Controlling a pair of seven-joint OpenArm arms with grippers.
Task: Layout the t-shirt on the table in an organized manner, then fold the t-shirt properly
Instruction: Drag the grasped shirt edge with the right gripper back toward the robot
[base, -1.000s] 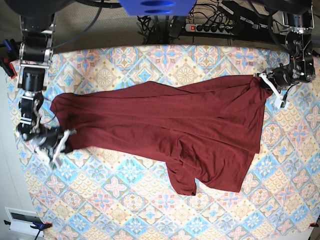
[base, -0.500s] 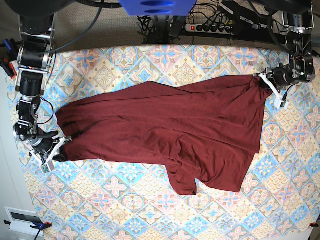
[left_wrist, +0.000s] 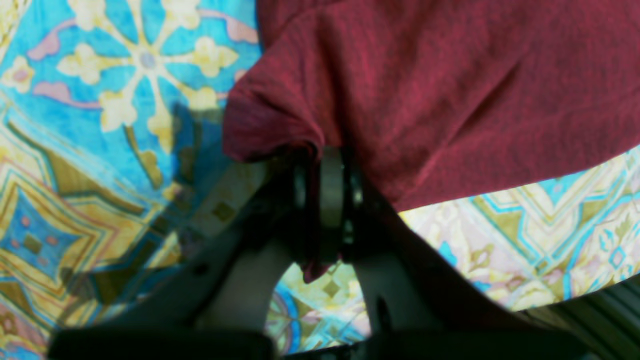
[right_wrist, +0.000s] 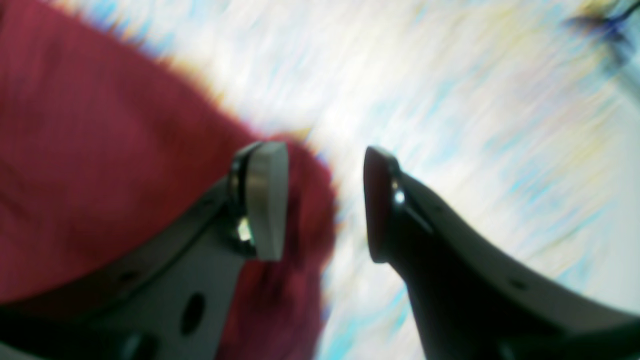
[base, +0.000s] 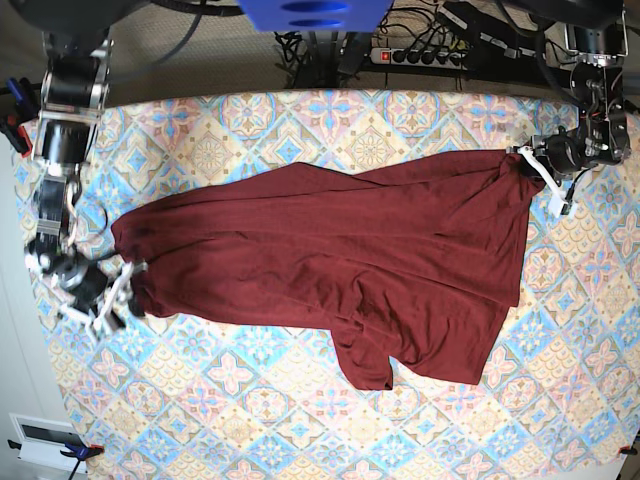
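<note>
Base view: t-shirt (base: 330, 265) lengthwise across table (base: 250, 420), left to right

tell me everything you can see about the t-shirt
The t-shirt is plain dark maroon knit fabric with no print. It lies stretched sideways across the table, creased rather than flat, with a flap folded near its lower middle edge. One corner is bunched and pinched between the shut fingers of the left gripper. At the opposite end, the right gripper has its fingers apart at the shirt's edge; one finger is over the cloth, and nothing sits between them.
</note>
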